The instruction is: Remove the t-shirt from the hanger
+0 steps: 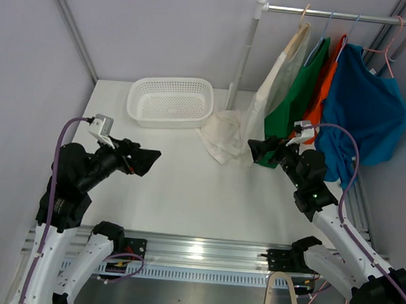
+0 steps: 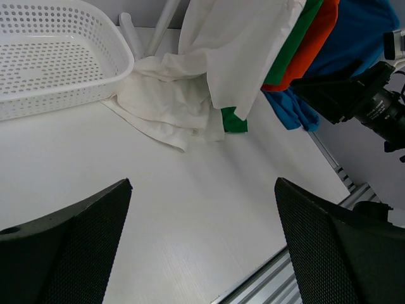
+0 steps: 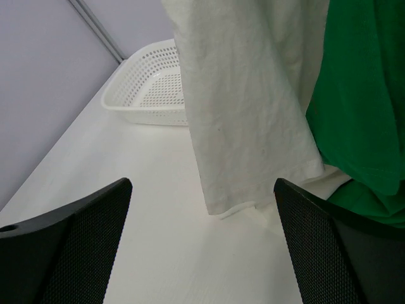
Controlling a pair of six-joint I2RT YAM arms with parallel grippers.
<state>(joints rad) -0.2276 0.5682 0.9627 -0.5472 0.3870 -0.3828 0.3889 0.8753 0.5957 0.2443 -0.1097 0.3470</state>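
Several t-shirts hang on hangers from a rail [image 1: 335,15] at the back right. The leftmost is a white t-shirt [image 1: 280,81] [image 2: 240,57] [image 3: 247,107] on a pale hanger [image 1: 304,17]; its lower part lies bunched on the table [image 1: 224,136]. Beside it hang a green [image 1: 300,89] [image 3: 361,95], an orange [image 1: 325,90] and a blue t-shirt [image 1: 367,114]. My right gripper [image 1: 258,150] [image 3: 202,187] is open just in front of the white and green hems, touching nothing. My left gripper [image 1: 144,161] [image 2: 202,190] is open above the table's left side, far from the clothes.
A white perforated basket [image 1: 133,103] [image 2: 120,60] [image 3: 145,95] stands at the back, left of the rack's upright post [image 1: 244,58]. The table's front edge is a metal rail [image 1: 204,252]. Grey walls close in on the left and right.
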